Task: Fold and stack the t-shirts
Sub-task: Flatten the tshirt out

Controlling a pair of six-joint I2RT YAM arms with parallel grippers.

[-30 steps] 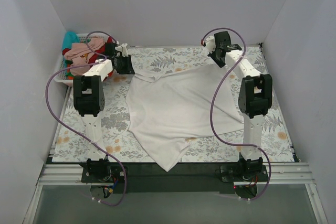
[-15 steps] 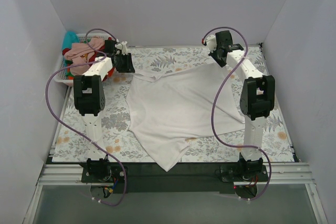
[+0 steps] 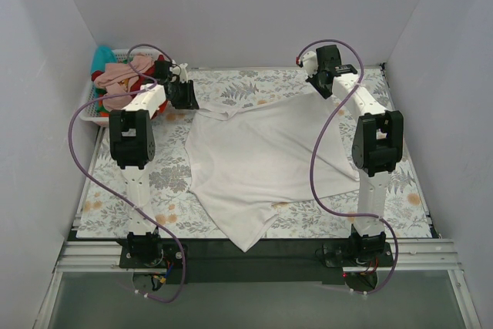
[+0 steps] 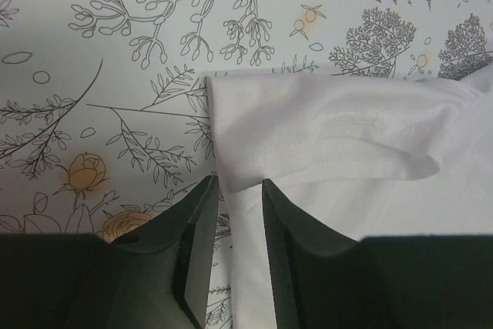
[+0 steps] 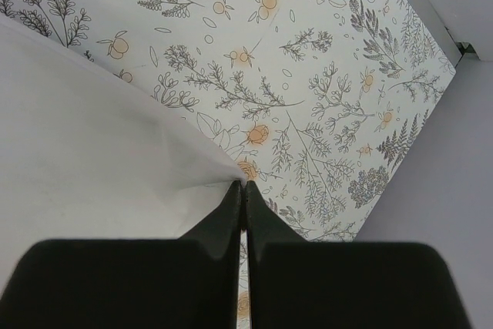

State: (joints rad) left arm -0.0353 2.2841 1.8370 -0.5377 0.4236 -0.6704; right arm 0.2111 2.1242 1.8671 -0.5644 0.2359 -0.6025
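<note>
The large white t-shirt (image 3: 262,152) lies spread on the flowered table cover, its lower point hanging over the near edge. My left gripper (image 3: 185,99) is at the shirt's far left corner. In the left wrist view its jaws (image 4: 235,184) stand a little apart over the hemmed sleeve edge (image 4: 308,136), with cloth lying between the fingers. My right gripper (image 3: 318,87) is at the far right corner. In the right wrist view it (image 5: 243,184) is shut on a pulled-up tip of the white t-shirt (image 5: 92,136).
A white lattice basket (image 3: 94,115) stands at the back left beside the left arm, holding a pink shirt (image 3: 122,75), a dark red one (image 3: 160,63) and a teal one (image 3: 102,57). White walls close in the table on three sides.
The right gripper has shifted slightly back and to the right with the shirt corner in it. The left arm has barely moved.
</note>
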